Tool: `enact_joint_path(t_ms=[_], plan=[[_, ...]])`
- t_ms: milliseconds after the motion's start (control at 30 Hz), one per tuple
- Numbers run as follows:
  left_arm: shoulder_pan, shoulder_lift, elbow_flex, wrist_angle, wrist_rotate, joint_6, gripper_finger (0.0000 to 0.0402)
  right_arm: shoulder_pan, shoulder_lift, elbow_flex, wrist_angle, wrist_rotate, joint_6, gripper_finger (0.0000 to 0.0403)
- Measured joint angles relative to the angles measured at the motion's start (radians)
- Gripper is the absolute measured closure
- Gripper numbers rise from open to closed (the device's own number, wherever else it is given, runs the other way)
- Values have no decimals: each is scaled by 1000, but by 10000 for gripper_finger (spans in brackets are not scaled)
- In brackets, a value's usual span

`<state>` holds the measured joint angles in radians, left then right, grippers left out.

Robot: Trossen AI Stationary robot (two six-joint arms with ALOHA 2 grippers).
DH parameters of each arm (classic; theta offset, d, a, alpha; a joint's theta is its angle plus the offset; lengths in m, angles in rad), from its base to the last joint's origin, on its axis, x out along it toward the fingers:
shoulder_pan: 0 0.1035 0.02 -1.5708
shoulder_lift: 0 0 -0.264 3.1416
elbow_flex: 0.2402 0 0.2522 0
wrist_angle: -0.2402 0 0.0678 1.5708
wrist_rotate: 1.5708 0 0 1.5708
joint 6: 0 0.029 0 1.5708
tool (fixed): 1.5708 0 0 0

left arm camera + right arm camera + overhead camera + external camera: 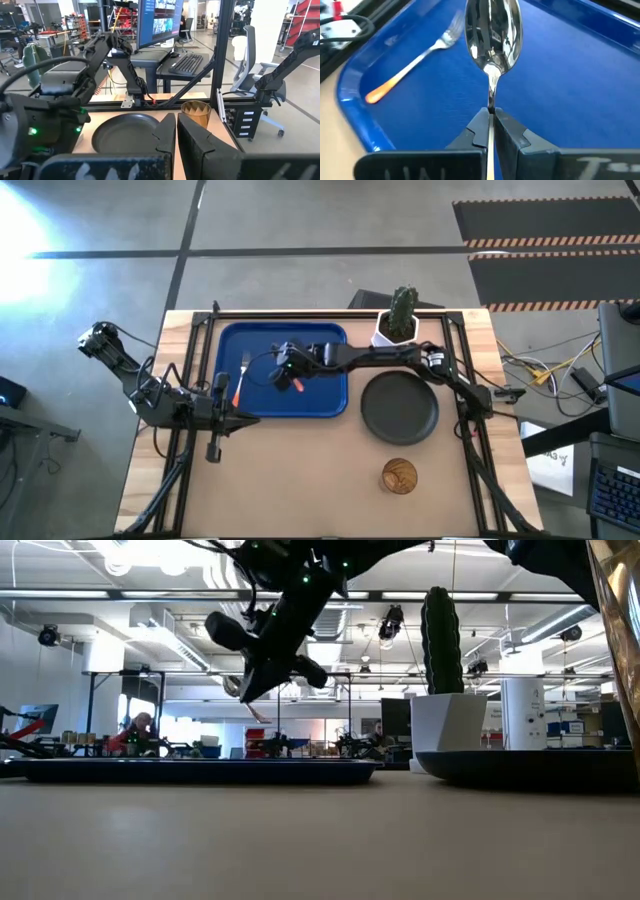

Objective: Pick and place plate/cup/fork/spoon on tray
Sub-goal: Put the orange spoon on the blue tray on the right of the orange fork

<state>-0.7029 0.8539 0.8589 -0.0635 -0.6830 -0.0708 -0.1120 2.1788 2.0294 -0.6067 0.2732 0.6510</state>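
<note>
The blue tray (pixel 262 345) lies at the table's far left. The fork (pixel 420 56) lies flat in it, orange handle toward the near edge; it also shows in the high view (pixel 240 383). My right gripper (pixel 280 370) reaches over the tray and is shut on the spoon (pixel 492 35), above the tray floor (pixel 580 85). The black plate (pixel 400 408) and the amber cup (pixel 399 476) rest on the table to the tray's right. My left gripper (pixel 245 420) waits shut and empty near the tray's near edge. My right gripper pinches the spoon's thin metal neck (pixel 491 102), just behind the oval bowl, between its two fingertips. The bowl sticks out beyond the fingers and the orange handle (pixel 298 385) runs back under them. The fingers slant down from the table's right, along the spoon. The spoon is lifted clear over the tray.
A white pot with a green cactus (pixel 400 320) stands at the far edge, right of the tray. The right arm (pixel 390 358) spans the table between cactus and plate. Bare tabletop (pixel 300 480) lies near the front edge.
</note>
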Motion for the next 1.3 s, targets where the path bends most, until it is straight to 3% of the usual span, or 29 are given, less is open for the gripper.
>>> enact_joint_path(t_ms=[200, 600, 1300], plan=[[0, 0, -1, -1, 0, 0, 402, -10, -1, -86, 28, 35, 98, 394], [0, 0, -1, -9, 31, 0, 402, -31, -1, -264, 250, 31, 276, 394], [0, 0, -1, -26, 34, -4, 402, -31, -2, -256, 243, -19, 239, 394]])
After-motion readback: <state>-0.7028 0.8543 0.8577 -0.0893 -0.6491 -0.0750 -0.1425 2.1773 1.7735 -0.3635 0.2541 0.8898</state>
